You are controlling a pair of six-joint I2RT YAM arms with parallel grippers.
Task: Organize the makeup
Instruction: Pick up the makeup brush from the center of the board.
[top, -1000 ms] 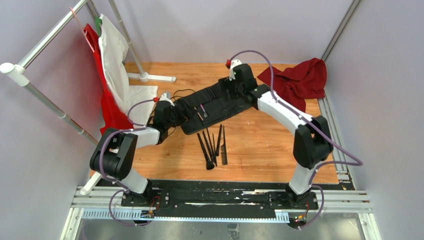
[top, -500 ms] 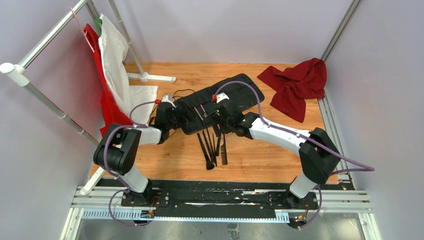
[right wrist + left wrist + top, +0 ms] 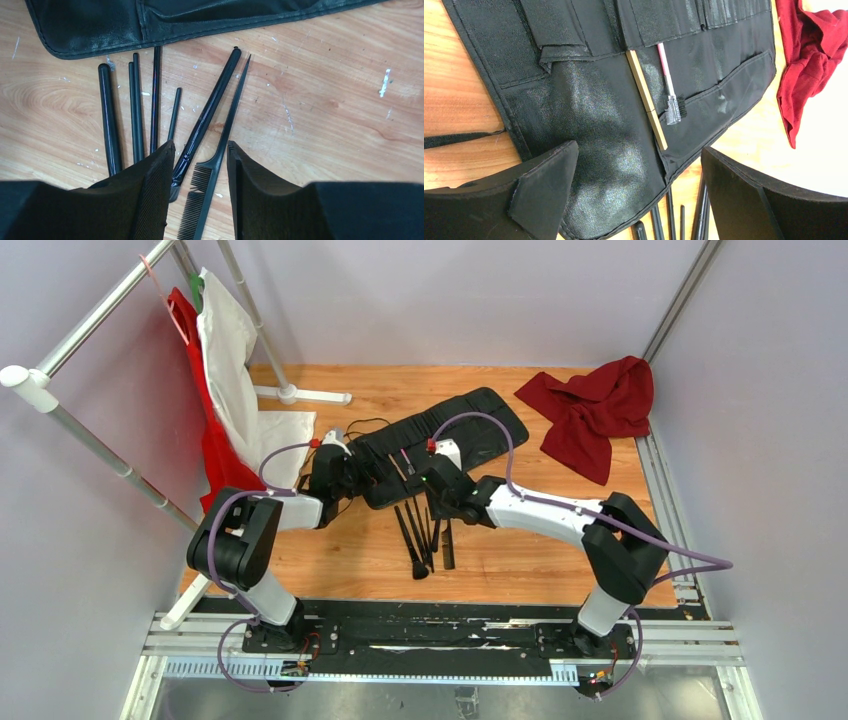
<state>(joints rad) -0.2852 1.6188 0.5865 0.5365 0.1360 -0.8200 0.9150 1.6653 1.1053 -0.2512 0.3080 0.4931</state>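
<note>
Rate the job as barely begun. Count only two pieces stowed in the long black slotted fabric roll-up case (image 3: pixel 498 405), opened flat across the wooden table (image 3: pixel 520 560): a slim tan-handled brush (image 3: pixel 647 107) and, just beside it, a pink-handled brow brush (image 3: pixel 665 75) with a small comb head, both lying slantwise on the case with upper ends apparently tucked under a pocket band. Treat everything else as outstanding. Find the loose slim black-handled brushes (image 3: pixel 135 110) (about six, as far as the right wrist view allows a count) and the thin black tail comb (image 3: pixel 220 145) on bare wood just off the case's near edge, between the case and the arm bases. Read their long axes as running roughly near-to-far, slightly fanned, with handle tips toward the case and bristle heads toward the bases. Read the comb likewise: pointed tail toward the case, teeth at the near end. Note the thickest diagonal brush (image 3: pixel 207 105) lying just beside the comb, closest at the lower end. Locate the right gripper (image 3: pixel 198 155) over this pair, fingers spread and nothing pinched, straddling the lower part of that brush and the comb's toothed end. Locate the left gripper (image 3: pixel 639 170) over the case's near left end, likewise spread wide and empty; cannot tell whether it presses on the fabric. Expect a pick of one of the two straddled pieces next, then insertion into a free slot.
</note>
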